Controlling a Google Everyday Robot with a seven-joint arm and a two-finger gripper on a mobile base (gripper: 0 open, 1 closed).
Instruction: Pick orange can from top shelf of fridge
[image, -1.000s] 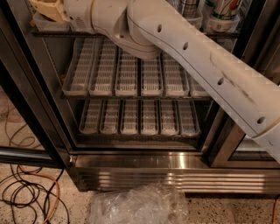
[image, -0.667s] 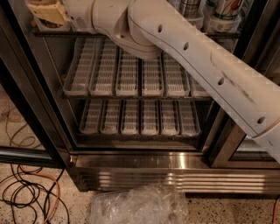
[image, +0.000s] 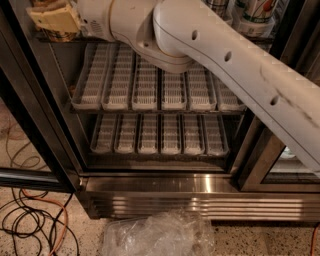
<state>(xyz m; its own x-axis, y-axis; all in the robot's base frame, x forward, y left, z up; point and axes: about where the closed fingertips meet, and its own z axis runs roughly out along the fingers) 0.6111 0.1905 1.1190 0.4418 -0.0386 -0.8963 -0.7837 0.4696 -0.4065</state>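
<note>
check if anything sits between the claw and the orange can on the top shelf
Nothing visible does. The yellow-padded claw at the upper left is right at the slim dark brown and orange-streaked can, which shows just below it. The other cans stand far to the right.

Orange can (image: 56, 35) far left on top shelf (image: 252, 36), under tool (image: 52, 19)

The single white arm (image: 240, 70) spans the view on a diagonal, from the right edge up toward the top left. Its long link, a smooth shell with small dark holes, ends in a rounded elbow joint (image: 167, 47) near top centre. A shorter wrist link (image: 107, 20) leads left to the yellowish pincer (image: 52, 21), which sits in the upper-left corner, partly cropped by the top edge.
</note>
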